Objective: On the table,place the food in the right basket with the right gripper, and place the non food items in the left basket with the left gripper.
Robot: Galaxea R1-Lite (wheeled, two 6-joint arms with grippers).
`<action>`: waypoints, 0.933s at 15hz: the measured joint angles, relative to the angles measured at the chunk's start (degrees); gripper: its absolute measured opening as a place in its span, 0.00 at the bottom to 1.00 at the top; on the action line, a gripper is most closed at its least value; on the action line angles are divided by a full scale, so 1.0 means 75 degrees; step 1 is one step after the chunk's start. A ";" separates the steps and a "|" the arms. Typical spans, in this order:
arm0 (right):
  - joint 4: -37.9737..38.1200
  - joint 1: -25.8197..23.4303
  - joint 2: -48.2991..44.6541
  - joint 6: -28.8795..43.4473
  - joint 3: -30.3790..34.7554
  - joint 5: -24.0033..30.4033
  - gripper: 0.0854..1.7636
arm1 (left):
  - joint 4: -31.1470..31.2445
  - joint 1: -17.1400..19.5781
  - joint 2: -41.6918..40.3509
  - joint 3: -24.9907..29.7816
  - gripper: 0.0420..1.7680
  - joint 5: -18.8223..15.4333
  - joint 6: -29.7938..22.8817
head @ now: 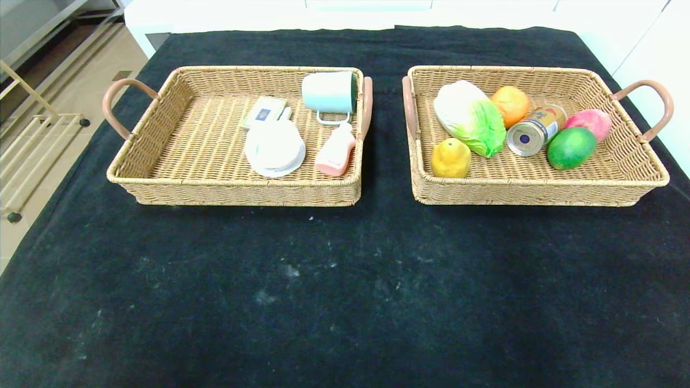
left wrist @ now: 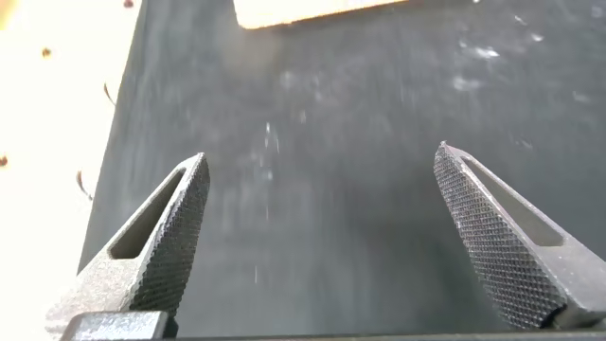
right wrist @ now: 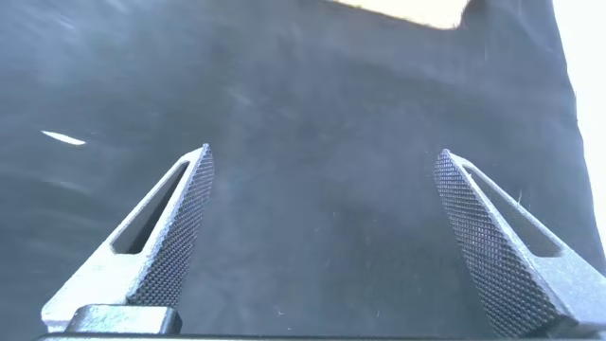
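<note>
Both hands, left (left wrist: pixel 322 166) and right (right wrist: pixel 322 166), outside head view, spread wide.

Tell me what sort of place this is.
Probably an indoor lab or test room: a table under a black cloth, two sorting baskets, left basket and right basket, tiled floor alongside.

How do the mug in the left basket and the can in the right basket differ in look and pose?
The mug is pale mint with a handle; the can is metallic with a gold label and has none. The mug's opening faces the robot's right; the can's end points toward the camera. Both lie on their sides, each in its own basket.
</note>
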 joint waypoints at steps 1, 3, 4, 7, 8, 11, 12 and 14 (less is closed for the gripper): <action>-0.0276 0.0003 -0.0050 0.0096 0.0423 -0.0265 0.96 | -0.0717 0.0000 -0.0015 0.0662 0.97 -0.0003 0.0150; -0.0592 0.0005 -0.0114 0.0600 0.0915 -0.0540 0.96 | -0.1499 0.0003 -0.0028 0.1666 0.97 -0.0039 0.0408; -0.0699 0.0005 -0.0132 0.0662 0.1027 -0.0720 0.96 | -0.1583 0.0003 -0.0031 0.1985 0.97 -0.0190 0.0455; -0.0853 0.0000 -0.0148 0.0857 0.1235 -0.1094 0.96 | -0.1595 0.0003 -0.0036 0.2404 0.97 -0.0663 0.0444; -0.0874 0.0000 -0.0148 0.0874 0.1253 -0.1097 0.96 | -0.1521 0.0003 -0.0036 0.2441 0.97 -0.0673 0.0393; -0.0848 0.0000 -0.0148 0.0837 0.1383 -0.1035 0.96 | -0.1419 0.0003 -0.0036 0.2506 0.97 -0.0649 0.0026; -0.0842 0.0003 -0.0148 0.0834 0.1408 -0.1034 0.96 | -0.1417 0.0003 -0.0036 0.2515 0.97 -0.0614 -0.0247; -0.0852 0.0003 -0.0148 0.0889 0.1419 -0.1024 0.96 | -0.1411 0.0003 -0.0036 0.2521 0.97 -0.0450 -0.0720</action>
